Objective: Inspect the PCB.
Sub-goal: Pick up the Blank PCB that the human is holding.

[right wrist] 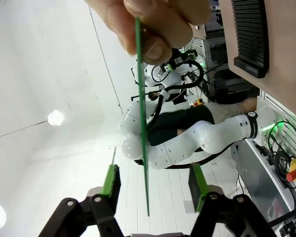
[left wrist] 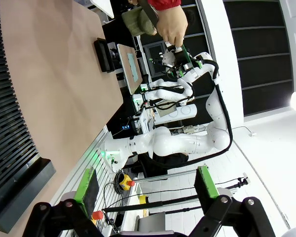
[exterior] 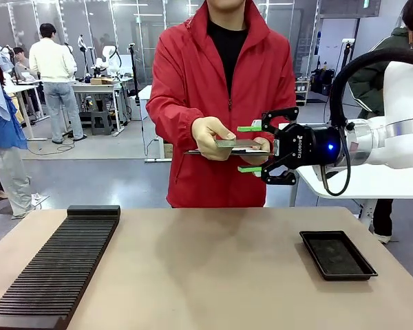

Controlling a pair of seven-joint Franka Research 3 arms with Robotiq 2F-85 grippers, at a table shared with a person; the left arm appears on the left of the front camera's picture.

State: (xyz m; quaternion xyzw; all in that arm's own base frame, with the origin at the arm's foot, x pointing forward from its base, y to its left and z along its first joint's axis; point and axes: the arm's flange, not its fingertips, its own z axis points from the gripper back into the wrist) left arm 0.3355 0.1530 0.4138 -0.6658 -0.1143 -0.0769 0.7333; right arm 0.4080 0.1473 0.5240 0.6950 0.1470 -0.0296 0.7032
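Observation:
A person in a red jacket holds the PCB (exterior: 237, 144) flat and level in both hands, high above the table's far side. My right gripper (exterior: 250, 148) stands open around the board's right end, one green pad above it and one below. In the right wrist view the PCB (right wrist: 143, 123) is an edge-on thin green line running between my fingers (right wrist: 111, 180), with a gap on each side. A thumb and fingers pinch its far end. My left gripper (left wrist: 145, 190) is open with nothing between its fingers. From there the PCB (left wrist: 137, 19) shows far off in the person's hand.
A black slotted rack (exterior: 55, 268) lies on the table's left side, also the rack (left wrist: 10, 123) under the left wrist. A shallow black tray (exterior: 337, 254) sits at the right. The brown tabletop (exterior: 206, 268) lies bare between them. Other people stand in the background.

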